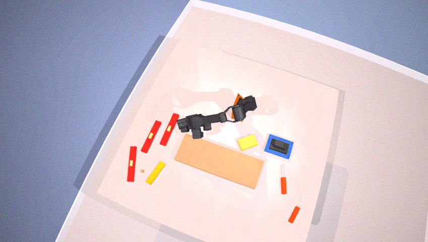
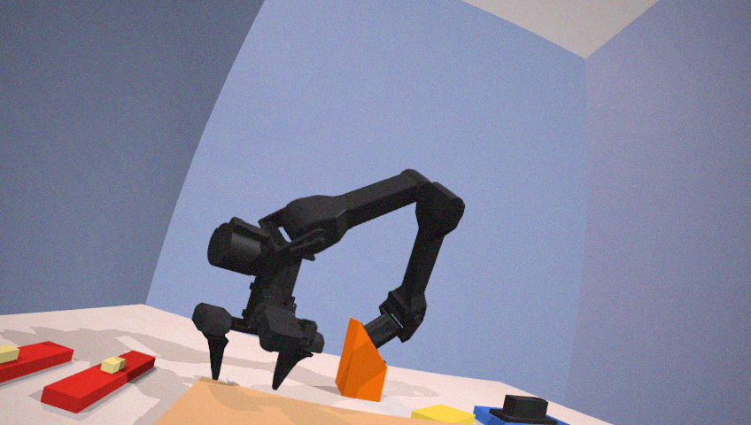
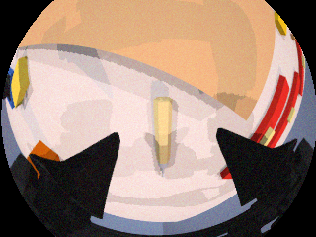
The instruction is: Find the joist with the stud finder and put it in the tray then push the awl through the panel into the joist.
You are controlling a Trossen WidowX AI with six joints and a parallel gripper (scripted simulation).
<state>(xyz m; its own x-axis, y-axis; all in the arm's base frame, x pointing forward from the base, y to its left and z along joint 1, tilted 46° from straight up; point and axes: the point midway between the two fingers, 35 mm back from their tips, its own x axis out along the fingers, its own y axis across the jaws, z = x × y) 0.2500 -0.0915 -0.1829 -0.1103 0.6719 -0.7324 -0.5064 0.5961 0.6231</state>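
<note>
The awl [image 3: 163,123] lies on the table beside the floor panel [image 1: 219,162] [image 2: 236,403] [image 3: 163,30], its pale yellow handle toward the panel and its thin metal tip away from it. My gripper [image 2: 244,383] [image 3: 170,135] is open and empty, pointing down just above the table near the panel's edge. In the wrist view the awl shows midway between the two fingers, untouched. The arm hides the awl in the top view. The black stud finder [image 1: 279,145] [image 2: 525,406] sits in the blue tray [image 1: 267,146] [image 2: 482,413]. No hole can be made out in the panel.
Red levels [image 1: 169,128] [image 2: 89,387] lie left of the panel, with a yellow bar [image 1: 155,172] and a tiny cube [image 1: 142,171]. A yellow block [image 1: 247,142] lies between panel and tray. An orange wedge [image 2: 363,368] stands by the arm's base. Two orange-handled screwdrivers [image 1: 283,185] [image 1: 293,214] lie right.
</note>
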